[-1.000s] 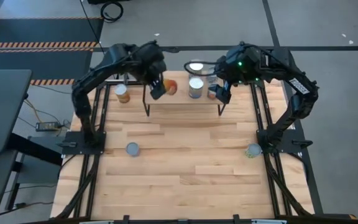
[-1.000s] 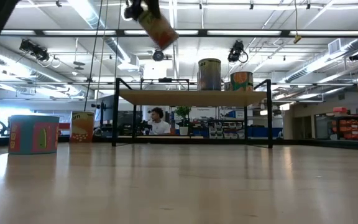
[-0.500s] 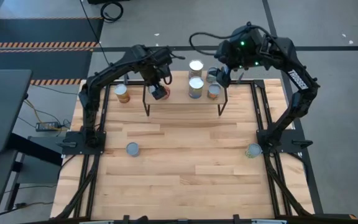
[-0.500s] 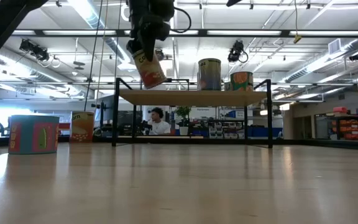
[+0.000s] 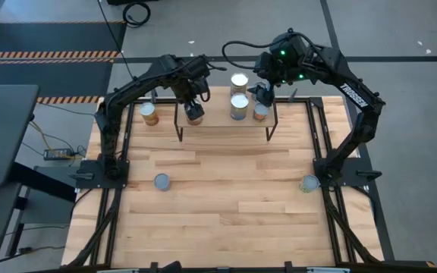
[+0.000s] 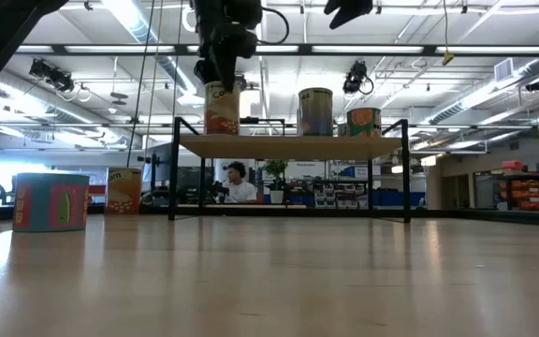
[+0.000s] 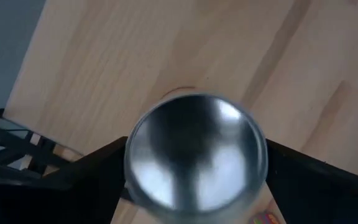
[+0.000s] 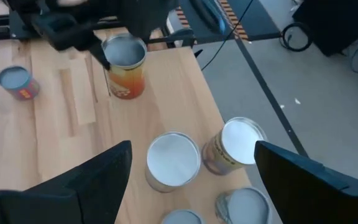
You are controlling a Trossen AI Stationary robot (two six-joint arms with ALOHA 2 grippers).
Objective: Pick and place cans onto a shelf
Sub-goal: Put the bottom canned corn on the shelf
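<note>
An orange-labelled can [image 6: 221,109] stands upright on the left end of the shelf [image 6: 288,146]. My left gripper [image 6: 221,79] is straight above it, pointing down, fingers open on either side of its silver top [image 7: 196,158]. Two more cans [image 5: 239,106] [image 5: 260,112] stand on the shelf's right half, and two others stand just beyond them. My right gripper [image 5: 262,91] hangs open and empty above the shelf's far right corner. My left gripper's fingers [image 7: 98,180] flank the rim of the orange can's top from above, pointing down. I cannot tell whether they touch it. The can stands on its own base on the shelf.
On the table are an orange can [image 5: 149,114] left of the shelf, a blue-topped can [image 5: 161,180] at near left and one [image 5: 308,183] by the right arm's base. Open tabletop lies in front of the shelf. A person sits in the room beyond.
My left gripper has come down onto the shelf's left end with the orange can. The can hung tilted above the board and now stands upright on it. My right gripper has drawn away from the shelf's right end toward the table's far edge.
</note>
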